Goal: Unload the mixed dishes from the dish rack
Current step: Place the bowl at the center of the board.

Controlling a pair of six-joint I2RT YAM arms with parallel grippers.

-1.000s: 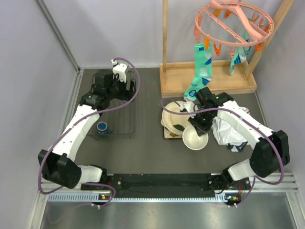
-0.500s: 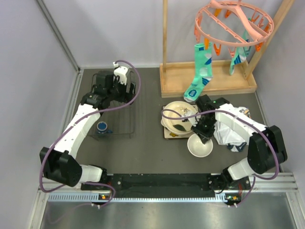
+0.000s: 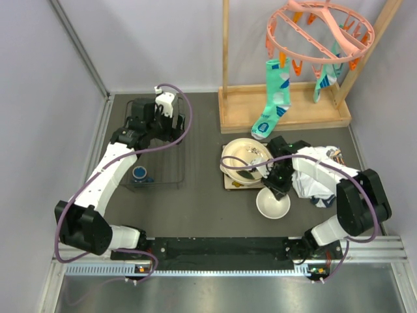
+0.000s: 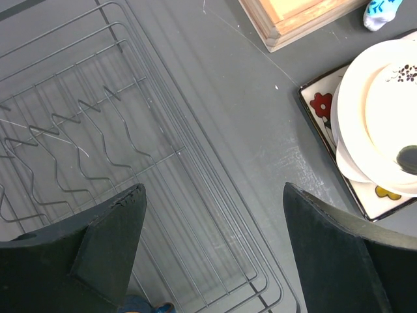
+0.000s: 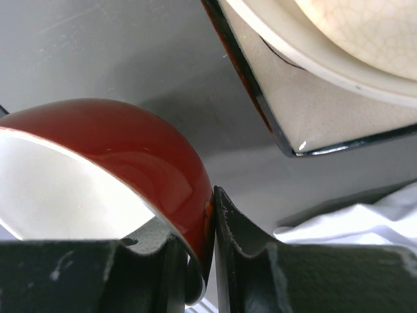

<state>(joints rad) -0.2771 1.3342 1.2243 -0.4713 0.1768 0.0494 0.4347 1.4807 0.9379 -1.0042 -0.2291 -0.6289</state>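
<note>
The black wire dish rack [image 3: 171,171] lies at the left. A dark blue mug [image 3: 139,174] stands in its near part and shows at the bottom edge of the left wrist view [image 4: 142,305]. My left gripper [image 3: 155,121] hangs open and empty over the rack [image 4: 107,140]. My right gripper [image 3: 277,185] is shut on the rim of a small bowl [image 3: 272,203], white inside and red outside [image 5: 124,147], low at the table. Large cream dishes [image 3: 244,158] are stacked on the square floral plate [image 3: 233,183].
A crumpled white cloth [image 3: 315,182] lies right of the bowl. The wooden frame [image 3: 281,111] with the pink peg hanger [image 3: 319,29] and hanging socks [image 3: 273,98] stands at the back. Grey walls close in on the left and right.
My right gripper has carried the bowl down and toward the near side, in front of the plate stack. The left arm has hardly moved.
</note>
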